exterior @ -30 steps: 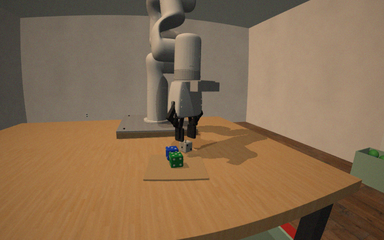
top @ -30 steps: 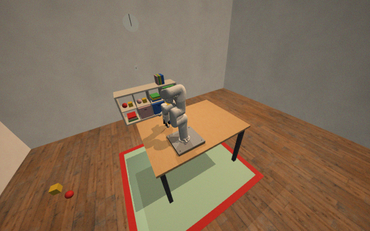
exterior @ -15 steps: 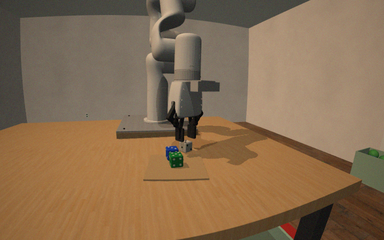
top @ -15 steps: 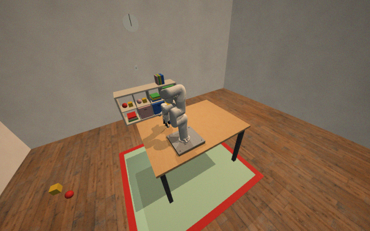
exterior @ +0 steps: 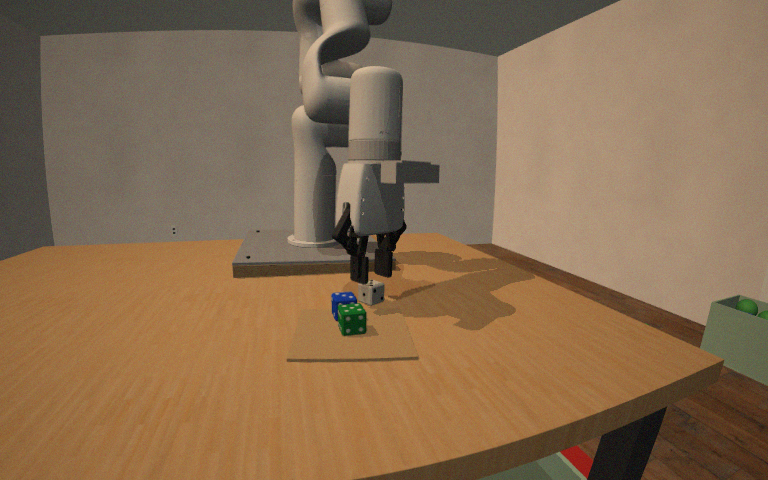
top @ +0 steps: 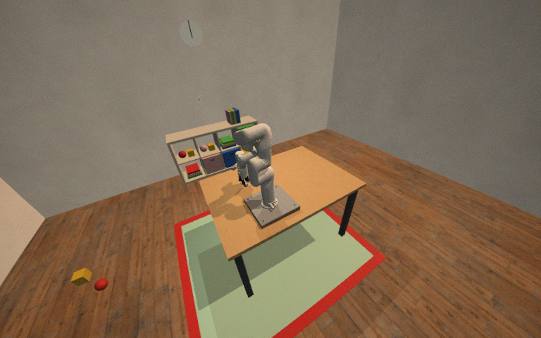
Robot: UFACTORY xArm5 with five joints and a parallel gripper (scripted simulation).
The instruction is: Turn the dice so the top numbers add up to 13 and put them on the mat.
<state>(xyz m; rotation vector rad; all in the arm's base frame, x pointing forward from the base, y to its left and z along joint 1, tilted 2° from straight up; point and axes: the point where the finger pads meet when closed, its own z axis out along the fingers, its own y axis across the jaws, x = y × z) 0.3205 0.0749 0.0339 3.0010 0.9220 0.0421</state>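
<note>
While the fingers (exterior: pixel 370 274) hang half apart, gripping nothing, the grey die (exterior: pixel 371 292) sits directly beneath them (just off the mat's (exterior: pixel 323 342) far edge), mid-counter (exterior: pixel 108 333), toward the arm's base; green die (exterior: pixel 352 319) and blue die (exterior: pixel 342 301) already rest on the mat.

Glossy white arm (exterior: pixel 317 148) of rounded tubular links, ribbed grey collar at the wrist; pale gripper (exterior: pixel 370 274) housing dotted with screws, black fingers (exterior: pixel 357 265); grey square base plate (exterior: pixel 245 261).
</note>
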